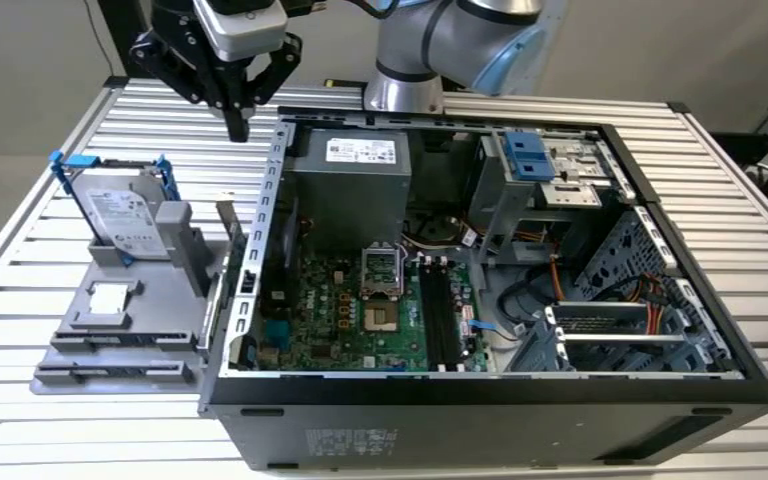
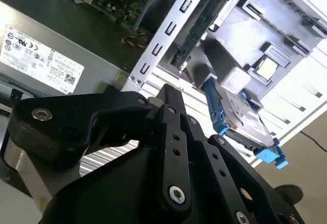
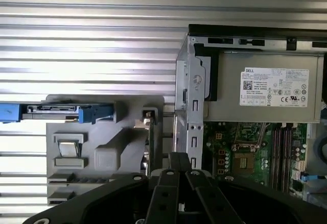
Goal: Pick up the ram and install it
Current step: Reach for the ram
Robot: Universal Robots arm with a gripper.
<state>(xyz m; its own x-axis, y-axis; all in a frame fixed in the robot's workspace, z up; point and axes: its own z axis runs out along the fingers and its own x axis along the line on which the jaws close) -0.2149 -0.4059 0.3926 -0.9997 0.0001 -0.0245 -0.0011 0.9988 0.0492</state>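
From my station I read the angular metal gripper [image 1: 237, 128] as black, the slatted aluminium table [image 1: 24, 260] as striped silver, the flat circuit-covered motherboard [image 1: 344, 315] as green, the moulded plastic fixture tray [image 1: 117, 345] as plain grey, and the plastic drive bracket [image 3: 94, 114] as bright blue.

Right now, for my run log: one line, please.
gripper: shut, empty, raised beside the case | ram: on edge in gray holder, not gripped | install: not done

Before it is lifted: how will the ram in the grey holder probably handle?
The ram looks like a thin flat board, so it is probably stiff and light. Standing on its narrow edge in the grey holder, it may tip if nudged sideways.
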